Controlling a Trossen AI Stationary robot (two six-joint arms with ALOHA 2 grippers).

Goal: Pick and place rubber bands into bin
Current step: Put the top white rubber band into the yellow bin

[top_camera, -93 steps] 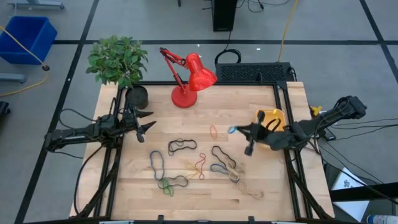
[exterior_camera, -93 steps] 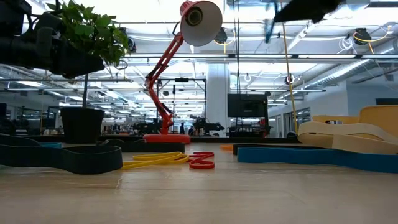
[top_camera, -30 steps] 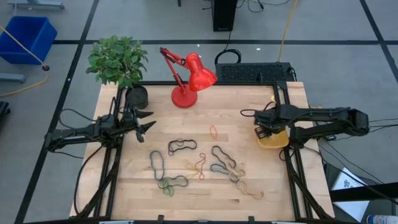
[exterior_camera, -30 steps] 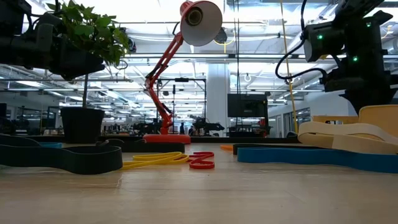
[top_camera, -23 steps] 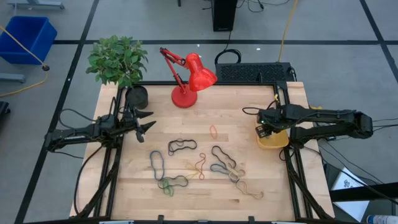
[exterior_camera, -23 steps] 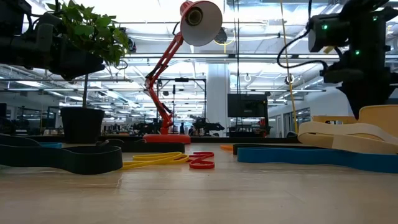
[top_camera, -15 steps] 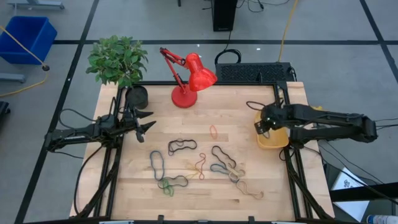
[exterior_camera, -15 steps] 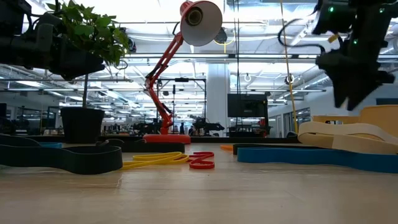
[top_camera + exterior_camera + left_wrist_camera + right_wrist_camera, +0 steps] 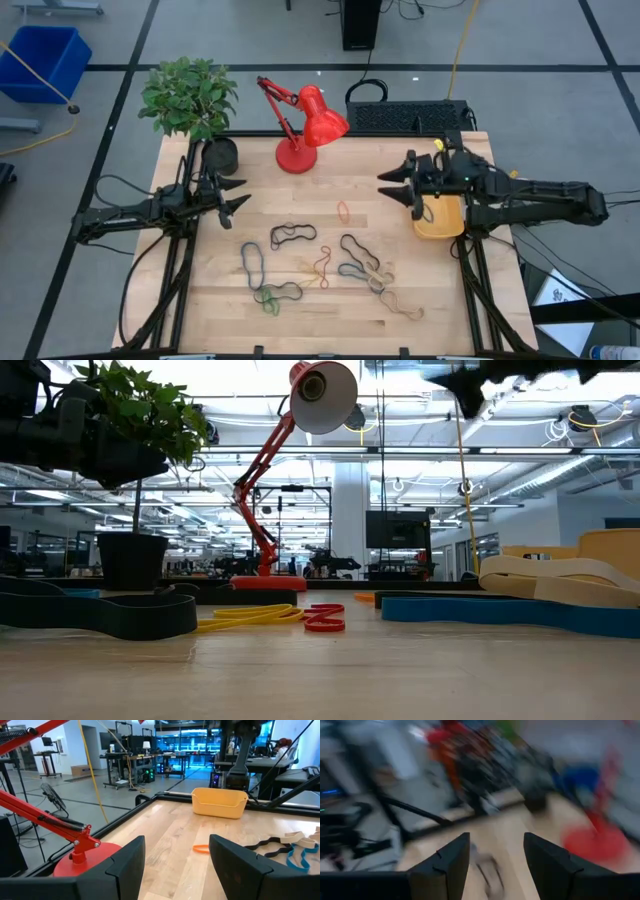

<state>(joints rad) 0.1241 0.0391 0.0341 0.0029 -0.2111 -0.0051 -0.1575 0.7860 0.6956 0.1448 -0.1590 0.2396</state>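
Hovering with its fingers spread and empty, the right gripper (image 9: 408,188) hangs beside the small yellow-orange plastic bin (image 9: 441,217), whose contents cannot be made out; the thin floppy rubber bands (image 9: 322,264) lie scattered well left of it, so most work remains

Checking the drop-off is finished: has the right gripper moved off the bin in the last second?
Yes. The right gripper, open and empty, has swung from over the bin out past its lamp-side edge, towards the red lamp.
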